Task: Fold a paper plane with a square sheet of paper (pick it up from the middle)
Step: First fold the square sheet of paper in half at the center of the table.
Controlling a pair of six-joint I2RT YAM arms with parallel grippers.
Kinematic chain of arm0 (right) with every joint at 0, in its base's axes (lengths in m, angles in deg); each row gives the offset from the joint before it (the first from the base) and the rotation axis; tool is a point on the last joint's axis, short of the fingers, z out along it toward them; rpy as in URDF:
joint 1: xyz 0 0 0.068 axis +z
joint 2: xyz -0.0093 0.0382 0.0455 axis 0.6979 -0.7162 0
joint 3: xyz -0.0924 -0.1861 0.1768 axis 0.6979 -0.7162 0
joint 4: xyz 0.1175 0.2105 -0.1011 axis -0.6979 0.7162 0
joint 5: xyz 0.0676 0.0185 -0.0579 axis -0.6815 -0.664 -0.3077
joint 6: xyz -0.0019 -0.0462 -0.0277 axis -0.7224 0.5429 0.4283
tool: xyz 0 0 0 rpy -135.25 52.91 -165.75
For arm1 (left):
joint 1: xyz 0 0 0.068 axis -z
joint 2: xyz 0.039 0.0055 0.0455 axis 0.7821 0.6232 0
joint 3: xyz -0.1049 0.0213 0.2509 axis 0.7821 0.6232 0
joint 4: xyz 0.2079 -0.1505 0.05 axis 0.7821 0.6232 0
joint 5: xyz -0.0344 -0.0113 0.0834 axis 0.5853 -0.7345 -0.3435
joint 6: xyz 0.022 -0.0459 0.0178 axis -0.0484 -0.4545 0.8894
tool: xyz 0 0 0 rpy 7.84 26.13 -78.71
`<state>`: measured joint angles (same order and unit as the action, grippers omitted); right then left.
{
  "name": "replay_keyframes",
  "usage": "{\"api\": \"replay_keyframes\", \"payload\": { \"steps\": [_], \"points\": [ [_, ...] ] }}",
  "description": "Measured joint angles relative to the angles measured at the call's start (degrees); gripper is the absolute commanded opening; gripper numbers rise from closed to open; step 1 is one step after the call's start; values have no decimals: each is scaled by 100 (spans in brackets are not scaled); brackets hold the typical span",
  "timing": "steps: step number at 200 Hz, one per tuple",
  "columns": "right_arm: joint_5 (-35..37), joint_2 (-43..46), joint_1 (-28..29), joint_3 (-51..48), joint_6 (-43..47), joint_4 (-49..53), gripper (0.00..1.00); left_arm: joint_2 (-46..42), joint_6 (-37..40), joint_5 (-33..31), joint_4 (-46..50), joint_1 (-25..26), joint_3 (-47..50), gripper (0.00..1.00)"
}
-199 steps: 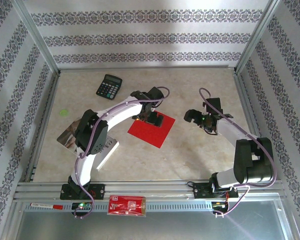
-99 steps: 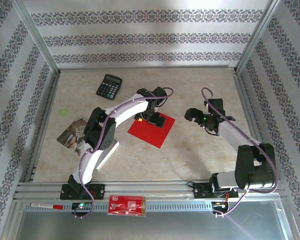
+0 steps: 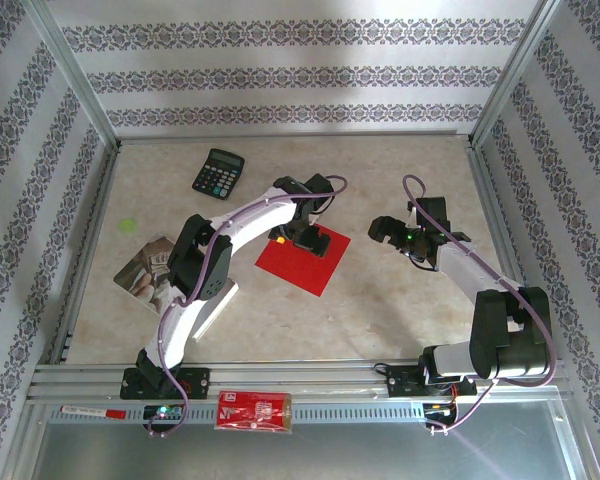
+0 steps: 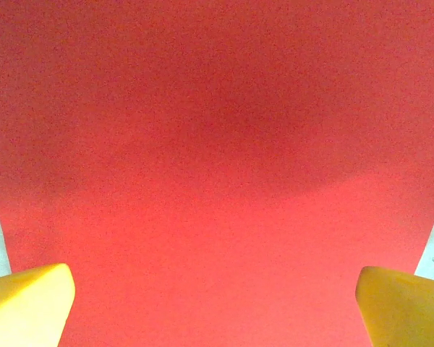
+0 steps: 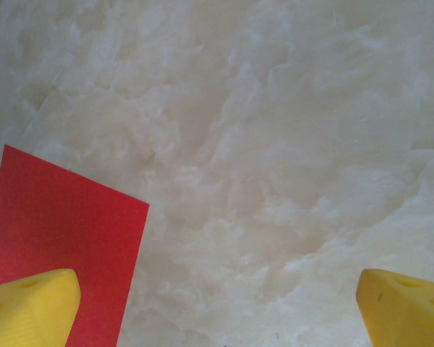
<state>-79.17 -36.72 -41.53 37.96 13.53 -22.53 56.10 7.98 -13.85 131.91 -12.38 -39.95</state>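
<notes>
Red square sheet of paper (image 3: 302, 270) lies flat mid-tabletop (image 3: 400, 320) — left gripper (image 3: 302, 238) is low over its far half, fingers spread wide, nothing pinched. Right gripper (image 3: 386, 230) hangs near the sheet's right corner, spread open too — marbled tabletop below. Calculator (image 3: 218, 172) sits well apart, far left.

Black calculator (image 3: 218, 173) far left, white printed booklet (image 3: 148, 270) nearer, red printed packet (image 3: 253, 411) on the front rail (image 3: 360, 412)

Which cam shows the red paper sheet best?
Top external: the red sheet lies flat with nearly its whole square outline visible, the left end effector over its far part. Left wrist shows a close-up stretch of the red sheet; right wrist, two corners.
</notes>
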Motion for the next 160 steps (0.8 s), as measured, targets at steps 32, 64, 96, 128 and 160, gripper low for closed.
{"api": "replay_keyframes", "payload": {
  "steps": [32, 64, 96, 128, 160],
  "points": [
    [0, 0, 0, 0, 0, 0, 98, 190, 33, 7, 199, 0, -267, 100],
    [0, 0, 0, 0, 0, 0, 98, 570, 48, 2, 374, 13, -664, 100],
    [0, -2, 0, 0, 0, 0, 98, 855, 48, -63, 575, 42, -1027, 100],
    [0, -4, 0, -4, 0, 0, 98, 1040, 46, -83, 726, 44, -1344, 100],
    [0, -4, 0, -7, 0, 0, 98, 1213, 46, -103, 815, 46, -1488, 100]
  ]
}}
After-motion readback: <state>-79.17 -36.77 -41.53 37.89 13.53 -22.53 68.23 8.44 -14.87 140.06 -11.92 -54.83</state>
